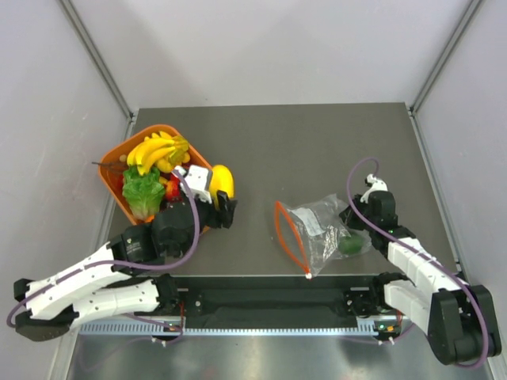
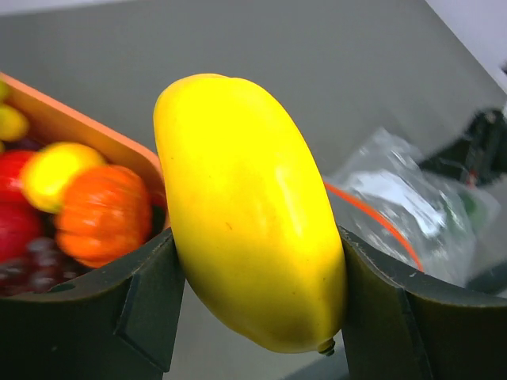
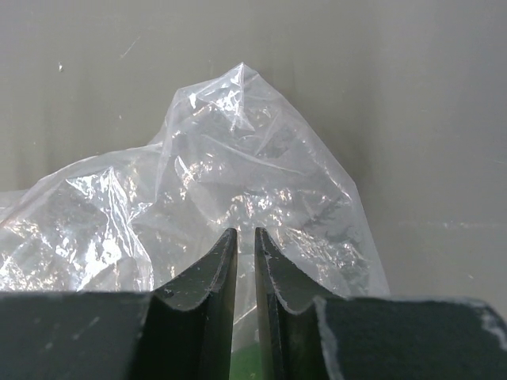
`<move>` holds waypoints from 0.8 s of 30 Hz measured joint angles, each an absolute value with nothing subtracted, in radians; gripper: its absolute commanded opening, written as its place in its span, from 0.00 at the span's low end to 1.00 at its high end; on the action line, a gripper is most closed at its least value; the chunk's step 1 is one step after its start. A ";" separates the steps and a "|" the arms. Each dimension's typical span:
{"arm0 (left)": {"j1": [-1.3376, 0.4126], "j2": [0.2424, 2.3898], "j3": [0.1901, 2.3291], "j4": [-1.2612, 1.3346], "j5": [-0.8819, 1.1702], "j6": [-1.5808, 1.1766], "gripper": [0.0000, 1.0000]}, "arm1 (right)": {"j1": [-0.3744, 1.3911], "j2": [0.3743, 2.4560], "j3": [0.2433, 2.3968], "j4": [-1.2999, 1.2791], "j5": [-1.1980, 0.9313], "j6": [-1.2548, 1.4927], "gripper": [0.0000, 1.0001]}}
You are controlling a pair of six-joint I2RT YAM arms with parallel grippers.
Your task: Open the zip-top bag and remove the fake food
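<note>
While the left claw (image 2: 257, 277) grips a yellow fruit (image 1: 222, 183) just beside the basket (image 2: 79, 125) at the left of the overhead frame, we see the bag (image 1: 321, 223) lying on the surface (image 1: 317, 150) right of centre. Its orange zip mouth gapes toward the left. The right claw (image 3: 245, 245), narrowed to a slit, pinches the bag's film at its right end. A green fruit (image 1: 352, 245) sits inside there. We judge removal partway done. Next, the yellow fruit likely goes into the basket, then the green one must come out.
</note>
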State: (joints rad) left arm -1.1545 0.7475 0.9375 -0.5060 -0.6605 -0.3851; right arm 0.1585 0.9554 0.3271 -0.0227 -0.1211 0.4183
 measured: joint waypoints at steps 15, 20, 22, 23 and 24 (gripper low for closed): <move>-0.426 0.932 1.024 -0.535 -0.340 -0.235 0.15 | 0.112 0.955 0.313 -0.008 -0.187 0.411 0.15; -0.361 0.929 1.003 -0.536 -0.302 -0.220 0.15 | 0.102 0.954 0.308 -0.002 -0.202 0.411 0.15; -0.348 0.921 0.978 -0.542 -0.295 -0.213 0.15 | 0.100 0.953 0.307 -0.004 -0.205 0.411 0.15; -0.345 0.918 0.967 -0.544 -0.294 -0.213 0.15 | 0.100 0.953 0.307 -0.002 -0.208 0.411 0.15; -0.342 0.912 0.953 -0.546 -0.292 -0.213 0.16 | 0.100 0.953 0.307 -0.001 -0.209 0.411 0.15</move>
